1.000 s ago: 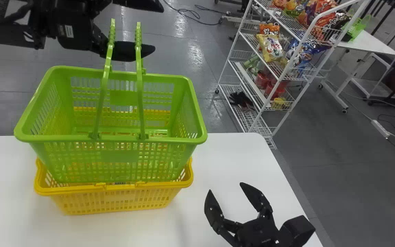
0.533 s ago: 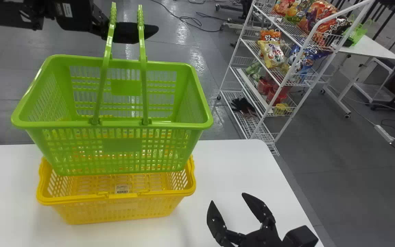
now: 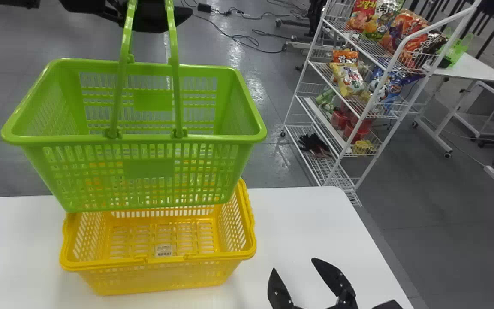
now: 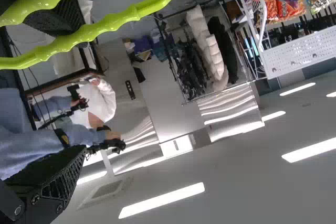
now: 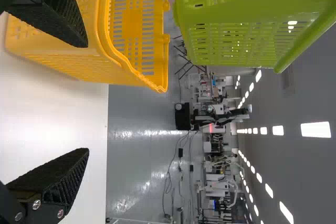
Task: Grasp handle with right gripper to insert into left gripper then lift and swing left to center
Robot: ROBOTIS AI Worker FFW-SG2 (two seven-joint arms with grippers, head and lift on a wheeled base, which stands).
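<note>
The green basket (image 3: 146, 139) is held upright above the yellow basket (image 3: 152, 278), a gap being seen between the two in the right wrist view. Its raised handles (image 3: 120, 86) are hung across one finger of the left gripper (image 3: 150, 17); the jaws are spread wide, and the handles are not pinched between them. The yellow basket is set on the white table (image 3: 294, 214). The right gripper (image 3: 294, 264) is placed over the table, near the yellow basket, with its jaws well apart and nothing held. Beyond the table, snack bags (image 3: 350, 79) are stacked on a white wire rack (image 3: 315, 167).
</note>
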